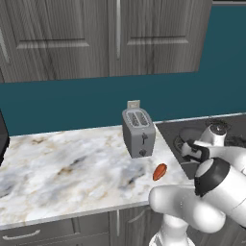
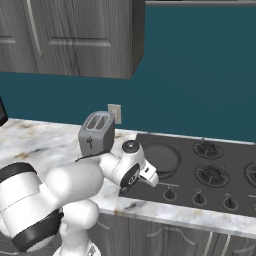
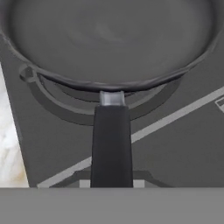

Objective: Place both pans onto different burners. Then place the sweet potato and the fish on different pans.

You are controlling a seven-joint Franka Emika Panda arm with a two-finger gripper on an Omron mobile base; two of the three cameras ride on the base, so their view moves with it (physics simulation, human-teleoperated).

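Hand view: 1 pan (image 3: 109,39) over 1 burner (image 3: 65,103); gripper probably pinching pan's handle (image 3: 111,144).

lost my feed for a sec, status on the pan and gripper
Gripper shut on long black handle. Round black frying pan over a front burner of the black cooktop. Orange-brown sweet potato on marble counter by silver toaster.

- I see even, diffuse lighting in all views, with no hard glare.
- The toaster (image 1: 139,132) casts no visible shadow on the marble counter (image 1: 62,168).
- The pan (image 3: 109,39) shows a faint pale sheen inside; its handle (image 3: 111,144) looks soft and blurred.
- Rendered edges look slightly jagged.
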